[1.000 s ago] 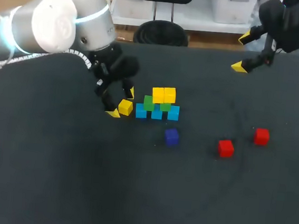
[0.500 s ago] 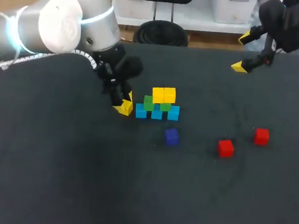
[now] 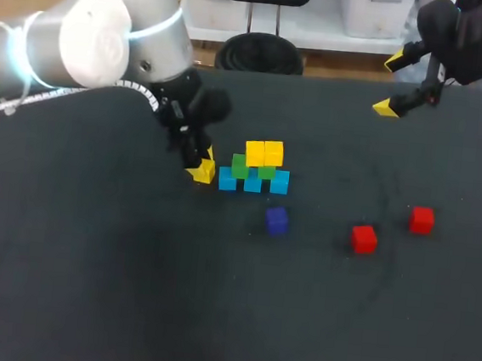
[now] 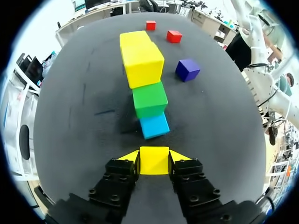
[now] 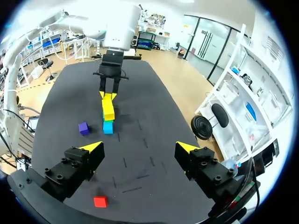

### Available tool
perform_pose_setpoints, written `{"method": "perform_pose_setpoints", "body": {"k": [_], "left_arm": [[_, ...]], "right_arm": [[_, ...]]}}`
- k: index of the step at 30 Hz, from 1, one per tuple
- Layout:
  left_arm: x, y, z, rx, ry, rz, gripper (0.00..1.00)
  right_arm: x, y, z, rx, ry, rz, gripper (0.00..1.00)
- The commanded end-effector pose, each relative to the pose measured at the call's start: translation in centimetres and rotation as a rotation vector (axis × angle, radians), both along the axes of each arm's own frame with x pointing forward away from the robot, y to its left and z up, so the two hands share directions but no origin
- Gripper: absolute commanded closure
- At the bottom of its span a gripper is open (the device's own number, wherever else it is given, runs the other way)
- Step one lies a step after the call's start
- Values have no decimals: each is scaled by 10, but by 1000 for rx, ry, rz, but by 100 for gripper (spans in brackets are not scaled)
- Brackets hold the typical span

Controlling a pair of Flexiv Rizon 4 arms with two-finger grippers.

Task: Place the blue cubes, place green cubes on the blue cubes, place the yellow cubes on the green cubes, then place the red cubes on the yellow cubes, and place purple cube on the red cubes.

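Note:
My left gripper [image 3: 198,168] is low on the table, left of the stack, shut on a yellow cube [image 4: 154,160] held between its two yellow tips. Just ahead of it stands the stack: blue cubes [image 3: 253,182] at the base, green cubes [image 3: 240,165] on them, two yellow cubes [image 3: 264,153] on top. A purple cube [image 3: 276,221] lies in front of the stack. Two red cubes [image 3: 363,238] [image 3: 422,220] rest to the right. My right gripper [image 3: 390,84] hangs open and empty, high over the table's far right edge.
The dark table [image 3: 128,289] runs wide around the cubes, with bare surface at the front and left. In the right wrist view the stack [image 5: 108,114], the purple cube [image 5: 83,128] and one red cube [image 5: 99,201] lie far below the open gripper [image 5: 140,148].
My left gripper's fingers, spread around the loose yellow cube a second ago, have closed onto it. The right arm has stayed where it was.

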State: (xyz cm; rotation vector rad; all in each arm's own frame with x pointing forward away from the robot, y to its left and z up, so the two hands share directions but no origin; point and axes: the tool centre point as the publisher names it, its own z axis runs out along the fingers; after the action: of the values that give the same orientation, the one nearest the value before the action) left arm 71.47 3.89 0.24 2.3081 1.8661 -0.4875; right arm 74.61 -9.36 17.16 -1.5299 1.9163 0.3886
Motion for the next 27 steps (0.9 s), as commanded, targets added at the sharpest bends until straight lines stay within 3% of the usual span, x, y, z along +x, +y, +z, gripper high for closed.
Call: {"method": "perform_pose_setpoints", "body": {"k": [1, 27], "left_arm": [[-10, 3, 8, -1, -16, 15, 100], [-10, 9, 54, -28, -72, 189, 100]], "right_arm": [[1, 0, -1, 2, 1, 3, 0], [1, 0, -1, 2, 1, 3, 0]]}}
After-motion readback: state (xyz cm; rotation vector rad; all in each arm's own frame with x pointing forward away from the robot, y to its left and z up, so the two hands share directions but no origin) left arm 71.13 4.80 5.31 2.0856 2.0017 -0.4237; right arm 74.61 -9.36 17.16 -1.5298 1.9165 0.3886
